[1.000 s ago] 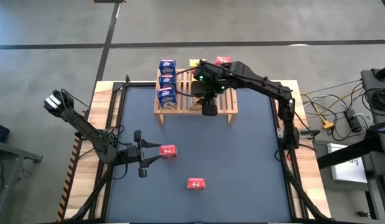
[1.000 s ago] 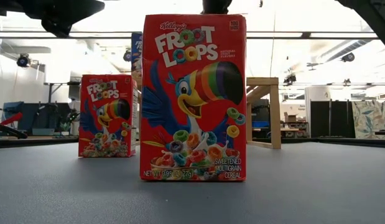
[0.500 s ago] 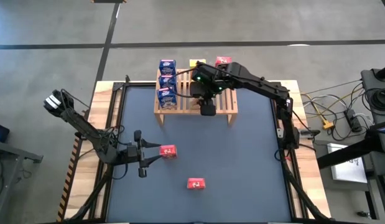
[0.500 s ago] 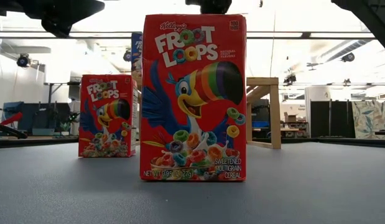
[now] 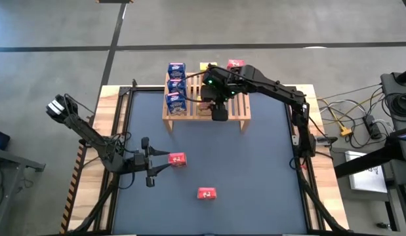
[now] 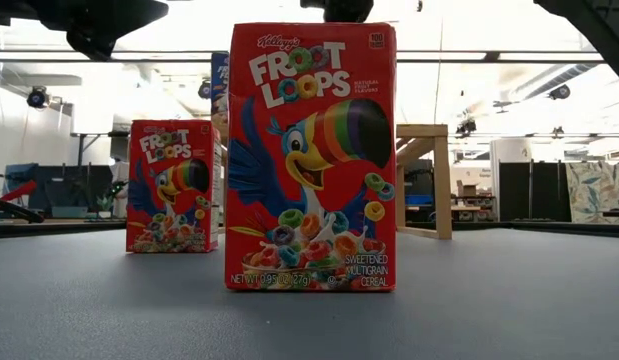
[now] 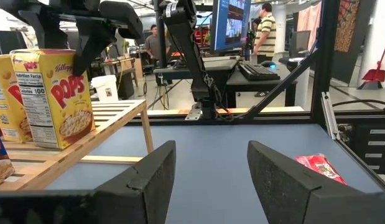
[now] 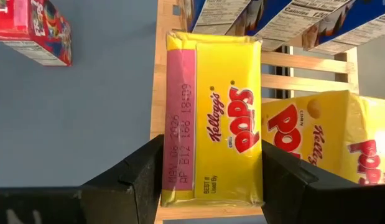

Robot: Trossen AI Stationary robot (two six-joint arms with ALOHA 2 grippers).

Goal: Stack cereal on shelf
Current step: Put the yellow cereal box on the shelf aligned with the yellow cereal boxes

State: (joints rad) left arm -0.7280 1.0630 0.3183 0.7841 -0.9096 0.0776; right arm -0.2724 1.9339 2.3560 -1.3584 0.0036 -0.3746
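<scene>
The shelf (image 5: 242, 113) stands at the table's far side. Blue cereal boxes (image 5: 176, 85) fill its left end, and a yellow (image 5: 205, 66) and a red box (image 5: 235, 64) show at its far edge. My right gripper (image 8: 211, 180) hangs over the shelf's near edge, open. Its fingers stand on either side of a yellow box (image 8: 223, 124) standing on the slats beside another yellow box (image 8: 316, 137). My left gripper (image 7: 211, 174) is open and level at the table's left. A red box (image 5: 177, 159) stands just beyond its fingertips; another (image 5: 206, 193) stands nearer the front edge. My right gripper comes from above, slanting down, with one finger (image 8: 133, 177) along each long side of the yellow box's top (image 8: 180, 124). The fingers lie close against those sides, and I cannot tell whether they touch. The box rests on the shelf's slats.
Open blue table surface (image 5: 255, 170) lies between the shelf and the front edge. In the low view the near red box (image 6: 311, 155) stands upright in front, the other (image 6: 172, 185) behind to its left. People and desks show in the room beyond the table.
</scene>
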